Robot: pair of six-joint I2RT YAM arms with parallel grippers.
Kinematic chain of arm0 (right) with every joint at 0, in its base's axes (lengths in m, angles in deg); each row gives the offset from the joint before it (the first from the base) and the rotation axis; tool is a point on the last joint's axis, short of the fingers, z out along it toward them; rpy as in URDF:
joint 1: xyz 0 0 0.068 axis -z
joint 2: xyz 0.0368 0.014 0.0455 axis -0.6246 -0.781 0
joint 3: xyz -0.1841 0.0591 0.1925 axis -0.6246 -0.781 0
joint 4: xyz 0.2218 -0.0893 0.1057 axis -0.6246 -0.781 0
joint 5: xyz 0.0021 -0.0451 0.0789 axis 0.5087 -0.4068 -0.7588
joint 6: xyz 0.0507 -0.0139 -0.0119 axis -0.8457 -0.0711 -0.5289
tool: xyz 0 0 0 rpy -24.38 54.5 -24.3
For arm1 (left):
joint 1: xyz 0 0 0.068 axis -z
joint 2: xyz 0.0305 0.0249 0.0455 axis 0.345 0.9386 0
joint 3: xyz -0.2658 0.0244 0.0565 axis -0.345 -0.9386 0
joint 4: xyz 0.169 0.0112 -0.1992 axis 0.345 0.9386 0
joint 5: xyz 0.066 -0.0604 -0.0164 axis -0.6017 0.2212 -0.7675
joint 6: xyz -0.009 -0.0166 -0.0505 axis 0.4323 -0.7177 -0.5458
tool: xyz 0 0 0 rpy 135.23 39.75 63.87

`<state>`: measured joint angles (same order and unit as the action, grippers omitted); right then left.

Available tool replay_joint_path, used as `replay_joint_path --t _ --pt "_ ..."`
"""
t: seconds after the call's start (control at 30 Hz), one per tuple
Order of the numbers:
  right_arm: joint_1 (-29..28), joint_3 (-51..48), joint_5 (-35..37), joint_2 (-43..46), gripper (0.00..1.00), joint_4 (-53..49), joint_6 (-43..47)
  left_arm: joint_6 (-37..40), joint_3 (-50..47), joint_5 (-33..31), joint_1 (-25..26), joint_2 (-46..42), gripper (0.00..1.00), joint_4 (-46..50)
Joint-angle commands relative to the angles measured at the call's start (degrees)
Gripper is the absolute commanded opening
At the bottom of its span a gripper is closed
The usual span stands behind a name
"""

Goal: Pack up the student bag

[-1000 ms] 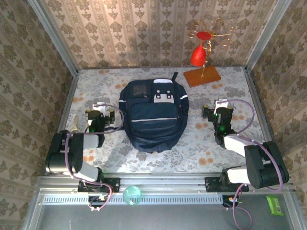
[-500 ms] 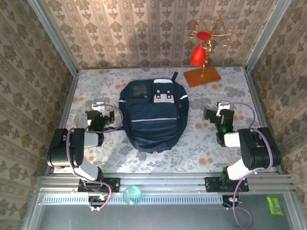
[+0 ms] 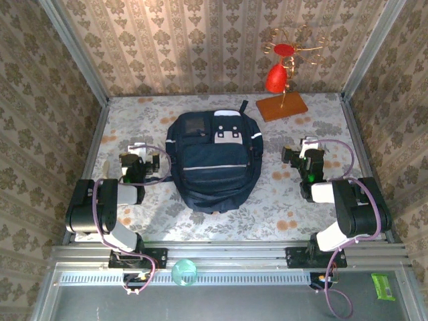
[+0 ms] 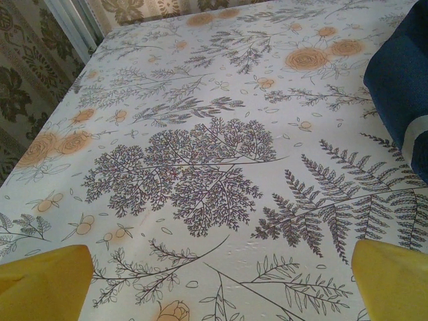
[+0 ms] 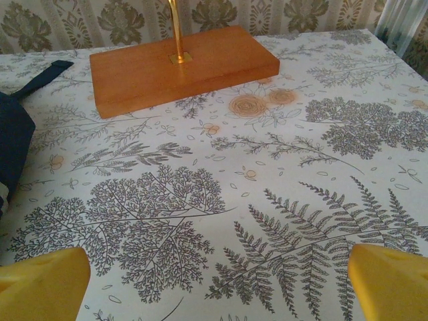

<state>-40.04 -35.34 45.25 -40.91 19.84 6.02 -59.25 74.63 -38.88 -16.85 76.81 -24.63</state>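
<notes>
Centrally on the floral tabletop [image 3: 267,207] lies the student bag [image 3: 214,160], front up: dark navy, a grey stripe across the front pocket, white patches toward 12 o'clock, a black strap [image 3: 243,105] trailing at 1 o'clock. Bare cloth borders every side. The left jaws stand at its 9 o'clock and the right jaws at 3 o'clock, both spread wide over bare cloth. A wooden stand [image 3: 281,107] sits at 1 o'clock, near the far edge.

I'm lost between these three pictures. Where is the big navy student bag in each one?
Top external: student bag at the picture's centre.
Left wrist: student bag at the right edge.
Right wrist: student bag at the left edge.
Shared landmark: the floral tablecloth.
</notes>
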Motion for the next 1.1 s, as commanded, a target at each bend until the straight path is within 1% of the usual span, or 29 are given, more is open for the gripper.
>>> replay_joint_path --t 0.0,1.07 --pt "-0.29 0.57 -0.49 0.23 1.00 -0.08 1.29 -1.00 1.05 0.85 -0.26 -0.43 1.00 -1.93" --pt "-0.55 0.64 -0.14 0.10 1.00 -0.19 1.46 -1.24 1.35 2.18 -0.85 -0.47 1.00 -1.18"
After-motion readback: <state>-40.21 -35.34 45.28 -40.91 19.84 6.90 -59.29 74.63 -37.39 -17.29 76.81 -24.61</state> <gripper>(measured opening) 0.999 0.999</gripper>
